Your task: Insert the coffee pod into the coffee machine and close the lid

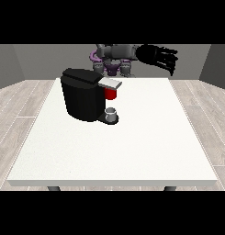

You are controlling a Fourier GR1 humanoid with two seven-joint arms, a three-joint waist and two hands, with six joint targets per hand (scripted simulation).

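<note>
Hovering far right above the worktop [132,151], the robot hand [162,57], fingers relaxed and empty, would clear the coffee machine [81,94] when descending.

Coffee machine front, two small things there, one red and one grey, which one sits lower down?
The grey thing, standing on the machine's base; the red thing at the machine hangs above it under the grey lid.
</note>
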